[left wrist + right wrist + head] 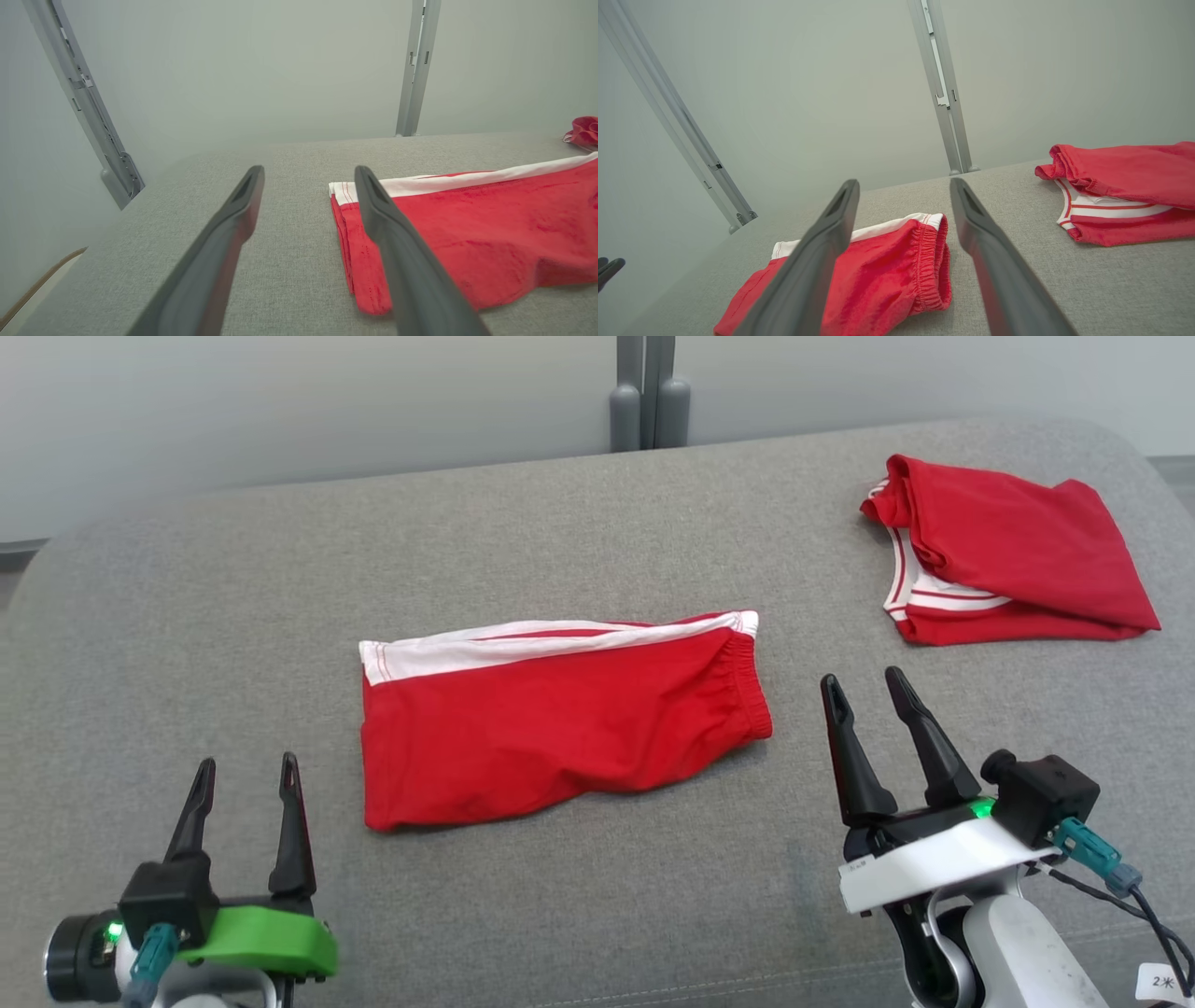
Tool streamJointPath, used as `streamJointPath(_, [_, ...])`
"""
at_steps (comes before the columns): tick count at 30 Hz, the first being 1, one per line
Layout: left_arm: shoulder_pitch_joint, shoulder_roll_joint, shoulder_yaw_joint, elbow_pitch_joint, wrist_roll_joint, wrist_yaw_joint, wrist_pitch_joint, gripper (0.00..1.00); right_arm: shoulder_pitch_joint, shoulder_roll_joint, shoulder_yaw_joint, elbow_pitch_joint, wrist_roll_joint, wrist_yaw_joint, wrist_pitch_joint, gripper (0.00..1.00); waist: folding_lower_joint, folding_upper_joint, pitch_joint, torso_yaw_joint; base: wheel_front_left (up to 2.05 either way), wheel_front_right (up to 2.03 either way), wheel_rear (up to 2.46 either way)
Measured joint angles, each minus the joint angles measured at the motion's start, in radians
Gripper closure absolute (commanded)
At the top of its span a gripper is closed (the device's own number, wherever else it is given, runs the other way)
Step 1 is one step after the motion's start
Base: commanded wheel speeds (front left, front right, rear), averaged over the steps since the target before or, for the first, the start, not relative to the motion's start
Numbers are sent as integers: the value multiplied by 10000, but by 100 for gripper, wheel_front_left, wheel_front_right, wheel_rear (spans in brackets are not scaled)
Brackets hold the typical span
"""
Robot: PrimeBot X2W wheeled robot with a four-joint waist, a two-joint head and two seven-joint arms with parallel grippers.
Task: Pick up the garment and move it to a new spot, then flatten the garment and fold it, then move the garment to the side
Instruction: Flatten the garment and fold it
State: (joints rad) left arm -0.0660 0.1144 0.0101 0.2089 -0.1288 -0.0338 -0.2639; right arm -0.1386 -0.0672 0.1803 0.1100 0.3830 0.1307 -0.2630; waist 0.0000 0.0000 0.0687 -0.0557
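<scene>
At the lower left of the head view, the left gripper (248,761) is positioned over the grey padded surface (187,616), fingers spread apart, gripping nothing. At centre, the red shorts (560,719) lie folded flat on the surface, white-striped edge toward the far side, elastic waistband toward the right. Near the waistband, the right gripper (860,675) is likewise spread and empty, clear of the fabric. At the far right, a folded red top (1018,551) with white trim lies well apart from the shorts.

Two folded red garments, shorts (560,728) and top (1018,551), two pairs of jaws, one grey surface (187,616)
</scene>
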Motion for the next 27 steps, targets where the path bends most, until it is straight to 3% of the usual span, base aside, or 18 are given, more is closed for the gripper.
streamJointPath(12, [1463, -140, 389, -1124, 485, 504, 0, 0, 536, 102, -635, 199, -1080, 0, 0, 0, 0, 0, -543, 325, 0, 0, 0])
streamJointPath(27, [1889, -366, 280, -1239, 228, 337, 0, 0, 877, 153, -913, 364, -1227, 0, 0, 0, 0, 0, -724, 546, 0, 0, 0])
